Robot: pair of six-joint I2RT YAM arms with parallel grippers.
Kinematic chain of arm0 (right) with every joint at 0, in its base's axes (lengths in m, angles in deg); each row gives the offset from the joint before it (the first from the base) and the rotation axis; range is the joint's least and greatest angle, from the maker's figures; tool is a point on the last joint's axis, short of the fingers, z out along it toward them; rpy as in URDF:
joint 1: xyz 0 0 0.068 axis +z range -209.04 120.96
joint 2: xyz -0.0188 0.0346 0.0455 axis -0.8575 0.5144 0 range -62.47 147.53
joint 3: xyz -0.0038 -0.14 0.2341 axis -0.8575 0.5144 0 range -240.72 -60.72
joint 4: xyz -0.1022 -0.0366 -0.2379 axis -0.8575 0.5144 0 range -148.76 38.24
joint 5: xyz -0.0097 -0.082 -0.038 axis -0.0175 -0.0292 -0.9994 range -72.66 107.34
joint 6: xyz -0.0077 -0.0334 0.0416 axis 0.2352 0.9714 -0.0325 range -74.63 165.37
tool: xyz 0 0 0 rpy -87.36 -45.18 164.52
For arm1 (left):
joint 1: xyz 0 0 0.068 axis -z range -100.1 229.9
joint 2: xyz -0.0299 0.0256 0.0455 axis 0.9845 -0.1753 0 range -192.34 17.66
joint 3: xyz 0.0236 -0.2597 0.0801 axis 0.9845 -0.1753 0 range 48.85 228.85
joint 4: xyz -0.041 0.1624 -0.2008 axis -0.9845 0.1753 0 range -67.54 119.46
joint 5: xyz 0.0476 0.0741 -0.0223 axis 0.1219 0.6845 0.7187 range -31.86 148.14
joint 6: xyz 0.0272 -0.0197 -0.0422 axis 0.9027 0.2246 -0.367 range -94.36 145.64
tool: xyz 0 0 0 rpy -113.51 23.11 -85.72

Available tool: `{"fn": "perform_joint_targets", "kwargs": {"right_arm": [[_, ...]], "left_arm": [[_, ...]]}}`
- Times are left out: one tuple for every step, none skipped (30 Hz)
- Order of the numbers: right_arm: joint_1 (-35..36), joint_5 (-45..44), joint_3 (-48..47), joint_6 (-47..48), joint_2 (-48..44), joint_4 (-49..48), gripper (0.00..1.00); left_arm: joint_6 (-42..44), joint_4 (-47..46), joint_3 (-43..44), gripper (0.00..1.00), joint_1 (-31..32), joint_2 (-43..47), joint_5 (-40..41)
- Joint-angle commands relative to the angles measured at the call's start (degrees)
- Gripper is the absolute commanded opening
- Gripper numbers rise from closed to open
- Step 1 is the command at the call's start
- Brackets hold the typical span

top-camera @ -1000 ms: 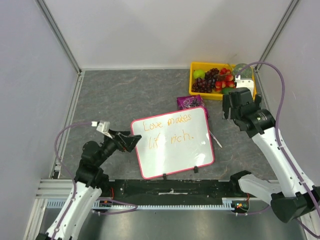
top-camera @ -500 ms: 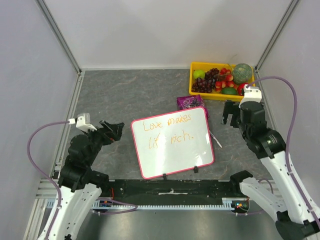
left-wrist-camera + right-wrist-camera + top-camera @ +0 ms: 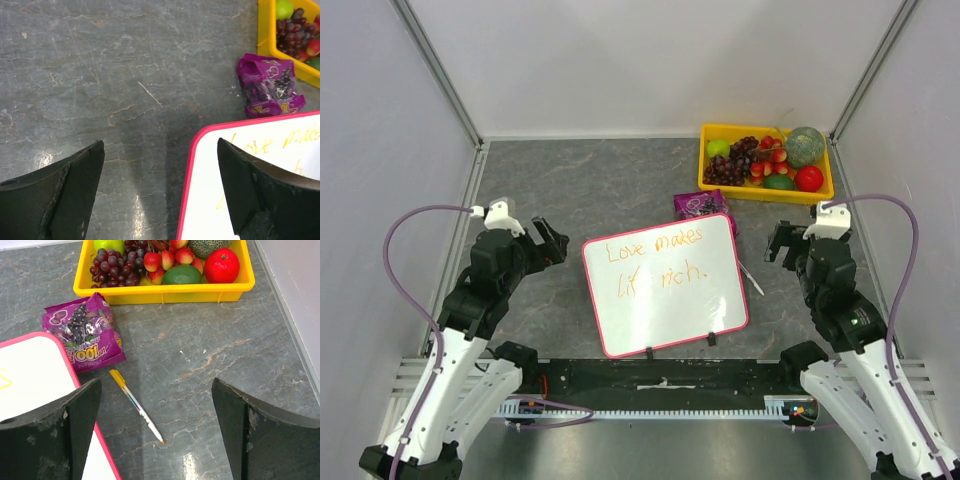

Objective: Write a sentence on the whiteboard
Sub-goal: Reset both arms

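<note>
The sentence [image 3: 655,262] is on the board [image 3: 670,312]. The left gripper [image 3: 548,240] at its 9 o'clock and the right gripper [image 3: 782,243] at 3 o'clock are spread wide, empty.

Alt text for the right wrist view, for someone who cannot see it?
The open right gripper hangs empty over a grey table, above a yellow-capped marker lying beside the corner of the pink-framed whiteboard. A purple snack packet lies between the board and a yellow tray of fruit.
</note>
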Motion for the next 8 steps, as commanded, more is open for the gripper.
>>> {"fn": "perform_joint_targets", "kwargs": {"right_arm": [[-0.02, -1.5, 8.01, 1.73, -4.72, -12.4, 0.96], [0.07, -1.67, 10.04, 2.09, -5.78, -14.42, 0.96], [0.07, -1.5, 11.8, 3.05, -6.92, -16.62, 0.95], [0.07, -1.5, 13.91, 4.36, -7.72, -18.46, 0.95], [0.07, -2.02, 15.67, 5.16, -8.6, -20.57, 0.95], [0.07, -2.72, 17.95, 6.38, -9.3, -22.77, 0.95], [0.07, -3.69, 20.41, 7.35, -9.83, -25.57, 0.96], [0.07, -4.57, 22.7, 8.49, -10.53, -28.21, 0.97]], "left_arm": [[3.28, -1.82, 1.92, 0.98, -0.07, -2.26, 2.99], [3.2, -2.52, 1.66, 0.97, -0.07, -2.61, 3.6], [3.02, -3.57, 1.14, 0.97, -0.16, -2.7, 4.13], [3.19, -4.72, 0.35, 0.95, -0.07, -2.79, 4.22], [3.37, -5.86, -1.05, 0.95, -0.07, -2.79, 4.31], [3.11, -7.18, -2.11, 0.94, -0.16, -2.97, 4.83], [2.06, -8.23, -2.64, 0.95, -0.07, -2.88, 5.36], [2.05, -9.2, -2.91, 0.95, -0.07, -2.88, 5.19]]}}
